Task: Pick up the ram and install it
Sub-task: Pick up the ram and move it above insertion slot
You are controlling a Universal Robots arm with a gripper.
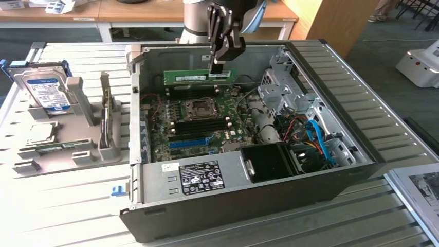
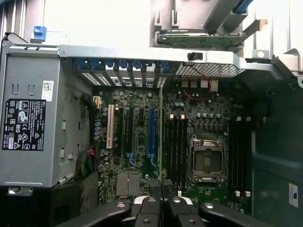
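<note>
We see the gripper (image 1: pixel 218 68) clenched on the ram (image 1: pixel 188 77), towards one end; the ram hangs level above the motherboard (image 1: pixel 199 123), inside the open case (image 1: pixel 357 128); we judge it light, stiff, thin and fragile; better gripped on its flat faces, away from the contacts.

Lab: slatted workbench (image 1: pixel 61 206), desks (image 1: pixel 137 11)

No text can be read: black label (image 2: pixel 23 124) on power supply (image 2: pixel 61 66) shows small symbols with print too tiny, same for its white sticker (image 2: pixel 47 90), ram (image 1: pixel 199 76) white label (image 1: pixel 188 77), hard drive (image 1: pixel 34 77) blue-white label (image 1: pixel 49 96).
</note>
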